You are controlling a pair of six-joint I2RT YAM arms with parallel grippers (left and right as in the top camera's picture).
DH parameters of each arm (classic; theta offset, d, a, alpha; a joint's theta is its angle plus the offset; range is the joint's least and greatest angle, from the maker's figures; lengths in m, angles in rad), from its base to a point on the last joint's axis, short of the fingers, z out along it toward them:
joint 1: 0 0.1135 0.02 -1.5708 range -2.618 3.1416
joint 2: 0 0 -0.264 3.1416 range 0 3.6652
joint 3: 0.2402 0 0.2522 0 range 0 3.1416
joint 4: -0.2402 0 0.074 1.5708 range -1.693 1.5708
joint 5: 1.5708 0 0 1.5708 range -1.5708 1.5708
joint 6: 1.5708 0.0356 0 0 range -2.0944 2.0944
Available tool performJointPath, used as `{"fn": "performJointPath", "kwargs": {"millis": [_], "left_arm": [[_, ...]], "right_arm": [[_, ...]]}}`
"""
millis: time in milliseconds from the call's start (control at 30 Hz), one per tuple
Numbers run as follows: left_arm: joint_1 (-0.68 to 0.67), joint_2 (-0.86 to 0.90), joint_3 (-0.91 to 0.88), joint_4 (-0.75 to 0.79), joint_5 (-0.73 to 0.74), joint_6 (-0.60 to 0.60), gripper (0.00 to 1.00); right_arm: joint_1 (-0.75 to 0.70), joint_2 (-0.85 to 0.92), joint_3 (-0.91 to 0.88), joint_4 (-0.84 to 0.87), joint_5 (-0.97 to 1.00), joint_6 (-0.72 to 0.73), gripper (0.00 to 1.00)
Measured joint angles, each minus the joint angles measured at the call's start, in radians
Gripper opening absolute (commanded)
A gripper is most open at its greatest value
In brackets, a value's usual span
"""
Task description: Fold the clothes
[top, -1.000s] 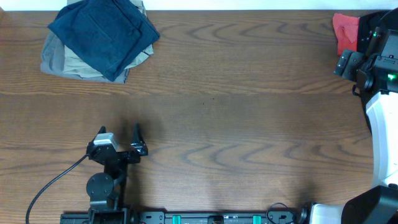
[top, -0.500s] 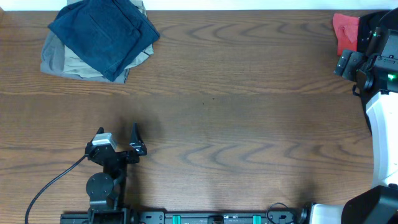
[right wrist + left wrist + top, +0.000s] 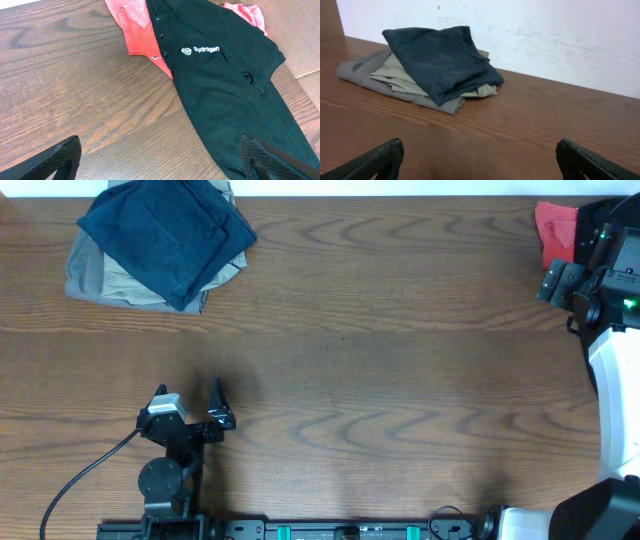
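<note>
1. Far left on the brown wooden table (image 3: 400,360), the folded dark navy blue cloth shorts (image 3: 165,230) top a khaki and grey pile, likely done and put aside.
2. The left gripper (image 3: 480,162) waits wide open and holds nothing.
3. The right gripper (image 3: 160,160) hangs wide open and holds nothing. It is over a black polo shirt (image 3: 220,85) on a coral-red cloth piece (image 3: 137,30), maybe to grab one.
4. The shirt's end is cut off.
</note>
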Motion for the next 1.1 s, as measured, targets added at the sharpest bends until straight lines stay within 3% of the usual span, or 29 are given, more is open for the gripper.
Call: {"fn": "performJointPath", "kwargs": {"millis": [633,1100], "left_arm": [[0.0,0.0,0.001,-0.001,0.0,0.0,0.98],[0.0,0.0,0.003,-0.004,-0.002,0.0,0.98]], "right_arm": [[0.014,-0.021,0.0,-0.002,0.002,0.0,0.99],[0.248,-0.539,-0.001,0.001,0.003,0.002,0.99]]}}
